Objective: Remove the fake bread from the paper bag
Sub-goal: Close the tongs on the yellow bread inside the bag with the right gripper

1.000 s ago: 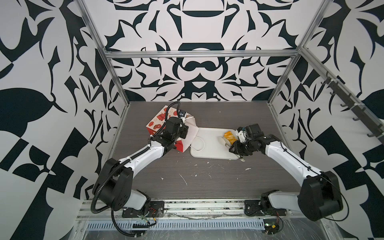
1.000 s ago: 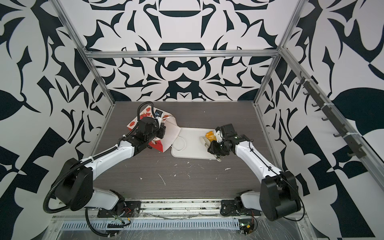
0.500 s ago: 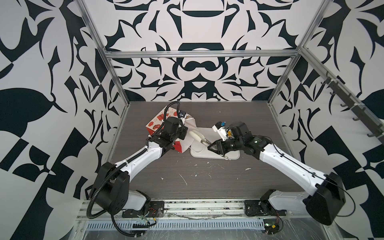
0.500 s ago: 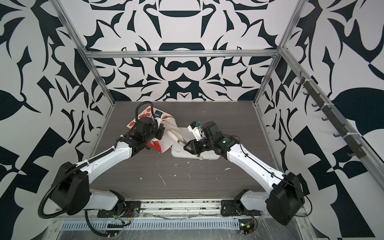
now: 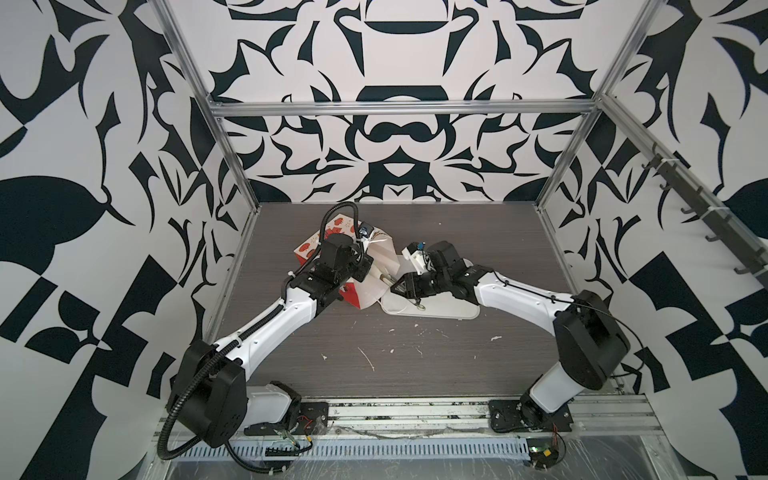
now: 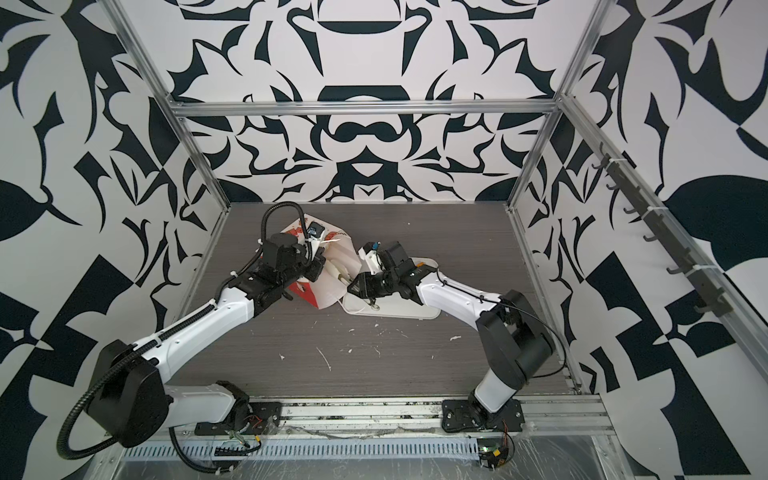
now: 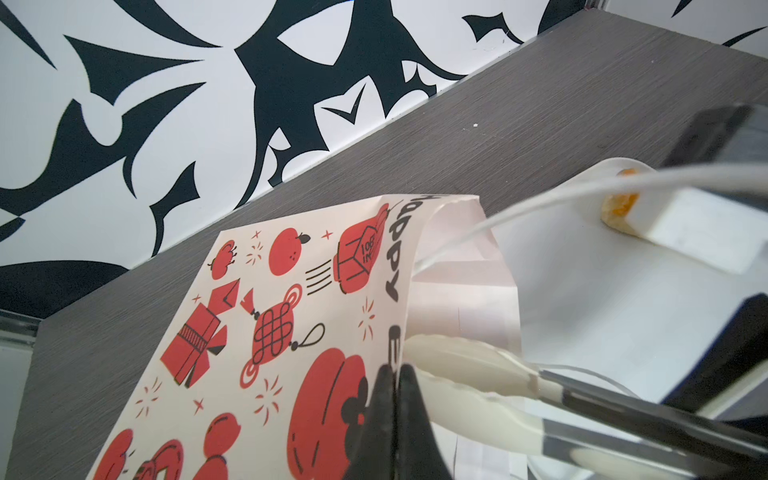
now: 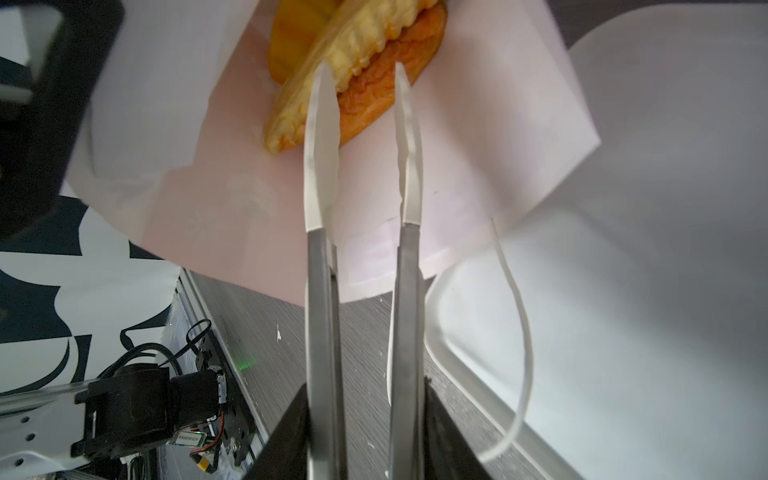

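The paper bag point(image 5: 312, 250) point(image 6: 300, 287) lies on its side, red-printed, with its white-lined mouth toward the tray. My left gripper point(image 7: 394, 368) point(image 5: 362, 269) is shut on the bag's upper wall at the mouth and holds it up. My right gripper point(image 8: 365, 384) point(image 5: 406, 286) is shut on metal tongs point(image 8: 320, 257) with white tips. The tips stand apart inside the bag mouth. Fake bread point(image 8: 359, 45) lies deep in the bag: a long yellow twist over a brown-orange piece point(image 8: 376, 102), with the tips still in front of them. One more orange piece point(image 7: 620, 207) point(image 6: 419, 262) rests on the tray.
A flat white tray point(image 5: 451, 311) point(image 6: 409, 311) point(image 8: 644, 249) lies right of the bag, under my right arm. A white cord handle point(image 8: 527, 353) trails from the bag onto the tray. White crumbs point(image 5: 368, 360) dot the dark table near the front.
My right arm has swung left from over the tray to the bag, and the tongs' tips have entered its mouth. The left gripper has kept its hold on the bag.
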{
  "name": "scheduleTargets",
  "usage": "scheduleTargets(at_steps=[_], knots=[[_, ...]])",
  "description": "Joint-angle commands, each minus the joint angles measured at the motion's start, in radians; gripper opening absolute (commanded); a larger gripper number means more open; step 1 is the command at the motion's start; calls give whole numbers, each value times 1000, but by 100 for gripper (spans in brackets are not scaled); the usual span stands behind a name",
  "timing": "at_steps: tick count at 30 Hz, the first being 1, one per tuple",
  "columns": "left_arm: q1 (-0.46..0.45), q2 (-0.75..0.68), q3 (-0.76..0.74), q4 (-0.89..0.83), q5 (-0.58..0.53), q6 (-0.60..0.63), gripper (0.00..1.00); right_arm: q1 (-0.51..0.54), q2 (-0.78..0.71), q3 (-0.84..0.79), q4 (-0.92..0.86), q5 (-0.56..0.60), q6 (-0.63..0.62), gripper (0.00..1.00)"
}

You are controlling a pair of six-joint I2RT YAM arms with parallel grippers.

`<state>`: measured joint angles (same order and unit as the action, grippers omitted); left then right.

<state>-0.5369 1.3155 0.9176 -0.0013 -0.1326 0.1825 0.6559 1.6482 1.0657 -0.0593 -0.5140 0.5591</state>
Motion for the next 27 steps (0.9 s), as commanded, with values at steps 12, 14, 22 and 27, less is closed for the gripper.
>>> scheduleTargets(at_steps=[12, 14, 22, 27], knots=[[3, -23, -17, 1, 54, 5, 0, 7, 138, 95, 214, -81, 210, 45], [3, -24, -19, 4, 58, 3, 0, 7, 151, 99, 249, -100, 238, 45], [3, -30, -21, 3, 77, 2, 0, 7, 160, 102, 312, -139, 285, 45], [3, -30, -20, 1, 79, 3, 0, 5, 179, 97, 393, -179, 347, 45]])
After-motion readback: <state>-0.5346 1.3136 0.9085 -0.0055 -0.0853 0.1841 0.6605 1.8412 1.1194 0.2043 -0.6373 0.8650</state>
